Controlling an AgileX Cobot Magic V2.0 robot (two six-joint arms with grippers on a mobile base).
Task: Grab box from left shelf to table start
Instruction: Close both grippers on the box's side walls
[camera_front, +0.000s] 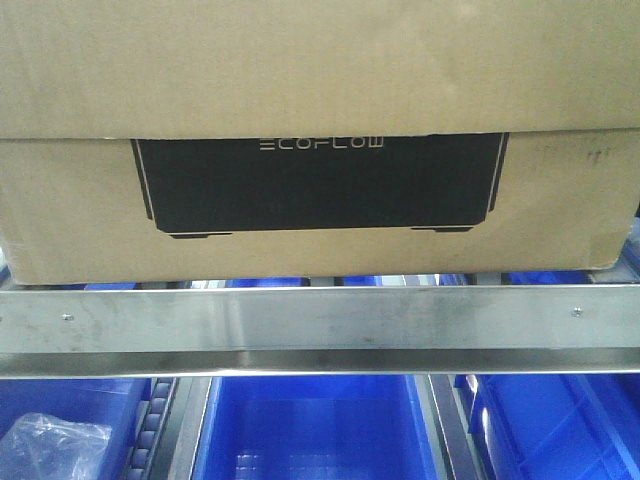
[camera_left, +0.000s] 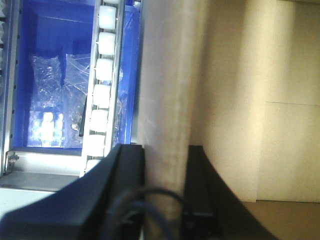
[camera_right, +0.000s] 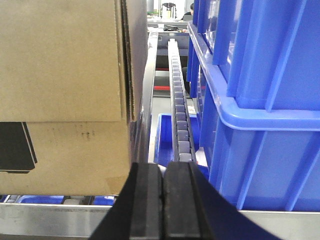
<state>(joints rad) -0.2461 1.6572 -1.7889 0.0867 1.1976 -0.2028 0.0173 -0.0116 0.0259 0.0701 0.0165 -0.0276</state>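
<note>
Matt brown cardboard box (camera_front: 70, 215); brushed-steel shelf rail (camera_front: 320, 325); glossy blue plastic bins (camera_front: 320, 430).

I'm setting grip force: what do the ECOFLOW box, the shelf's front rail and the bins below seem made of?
The box looks like matte brown cardboard: dull face, folded overhanging top. The front rail seems brushed metal, probably steel: streaky sheen, small screws. The bins look like smooth moulded blue plastic: even colour, soft highlights.

Our left gripper (camera_left: 165, 150) holds its two black fingers (camera_left: 127, 167) spread well apart, with a thin dark cable (camera_left: 150, 195) looping across their base. Our right gripper (camera_right: 162, 170) has its black fingers pressed flat together.
</note>
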